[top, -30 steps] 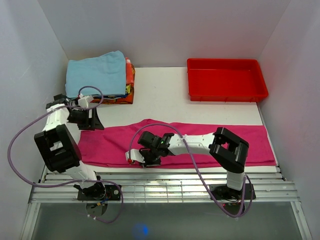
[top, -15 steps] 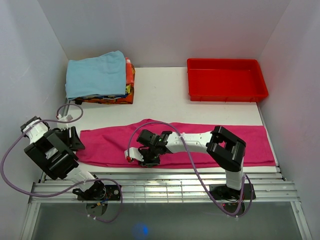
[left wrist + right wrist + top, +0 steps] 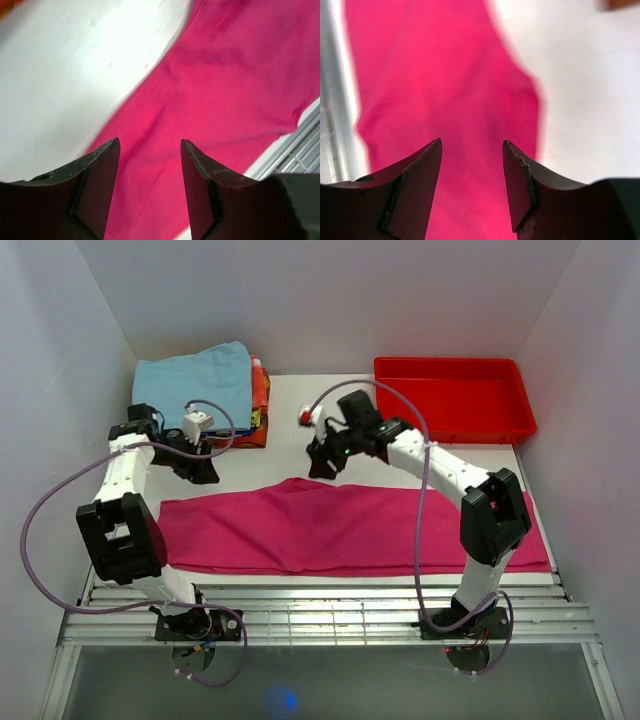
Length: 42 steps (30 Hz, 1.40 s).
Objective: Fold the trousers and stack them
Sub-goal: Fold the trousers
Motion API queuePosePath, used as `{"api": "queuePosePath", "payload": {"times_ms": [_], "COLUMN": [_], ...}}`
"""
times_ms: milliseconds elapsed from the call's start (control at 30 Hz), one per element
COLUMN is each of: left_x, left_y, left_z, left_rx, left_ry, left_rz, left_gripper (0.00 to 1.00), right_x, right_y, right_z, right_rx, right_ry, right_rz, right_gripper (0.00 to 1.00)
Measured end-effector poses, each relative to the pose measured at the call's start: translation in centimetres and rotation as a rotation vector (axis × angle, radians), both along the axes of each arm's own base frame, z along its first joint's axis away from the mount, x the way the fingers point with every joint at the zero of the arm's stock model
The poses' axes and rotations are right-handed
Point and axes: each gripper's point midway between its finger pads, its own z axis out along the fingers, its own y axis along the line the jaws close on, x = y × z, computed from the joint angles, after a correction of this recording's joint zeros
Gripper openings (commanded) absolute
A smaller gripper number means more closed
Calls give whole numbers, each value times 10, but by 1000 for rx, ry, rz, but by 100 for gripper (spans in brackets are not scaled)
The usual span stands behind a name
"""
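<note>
My left gripper [image 3: 150,143] and right gripper [image 3: 472,142] hang half-open, empty; the trousers [image 3: 350,530] lie flat below the fingers [image 3: 100,185], probably positioned for pinching the far edge.

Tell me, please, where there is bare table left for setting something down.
Bare table lies at the back between the clothes pile and the red tray, and in a strip between the tray and the trousers. The trousers cover the near half; the left hand and right hand crowd their far edge.
</note>
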Motion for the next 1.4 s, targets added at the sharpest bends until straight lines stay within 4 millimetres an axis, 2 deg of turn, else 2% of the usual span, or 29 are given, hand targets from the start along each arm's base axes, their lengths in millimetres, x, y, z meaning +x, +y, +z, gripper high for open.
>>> {"api": "queuePosePath", "payload": {"times_ms": [67, 133, 200, 267, 367, 467, 633, 767, 833, 1067, 1133, 1267, 1400], "left_x": [14, 28, 42, 52, 58, 49, 22, 11, -2, -67, -83, -118, -144], "left_y": [-24, -46, -65, -80, -97, -102, -105, -109, -116, -157, -171, -198, -210], "left_z": [-1, -6, -17, -30, -49, -58, -60, -51, -48, -45, -47, -65, -89], "left_rx": [-21, -53, -85, -109, -135, -151, -166, -178, -180, -152, -121, -60, -6], "left_ry": [-32, -44, -35, -10, 38, 59, 88, 61, 45, -29, -67, -88, -57], "left_rz": [-50, -78, -89, -91, -84, -70, -44, -43, -74, -317, -412, -603, -704], "left_gripper": [60, 59, 58, 57, 59, 63, 67, 71, 71, 65, 63, 61, 50], "right_x": [51, 93, 117, 125, 120, 110, 96, 85, 79, 64, 64, 66, 64], "right_y": [-19, -33, -35, -28, -16, -5, 15, 33, 40, 51, 53, 56, 59], "right_z": [19, 26, 18, -2, -36, -61, -70, -74, -81, -111, -111, -109, -105], "right_rx": [60, 101, 123, 124, 109, 93, 112, 125, 123, 81, 88, 100, 116], "right_ry": [0, 6, 41, 100, 216, 319, 414, 465, 481, 550, 567, 576, 614], "right_rz": [-135, -236, -287, -305, -320, -337, -340, -334, -326, -331, -330, -335, -339], "right_gripper": [48, 46, 44, 40, 39, 39, 41, 51, 52, 54, 55, 59, 69]}}
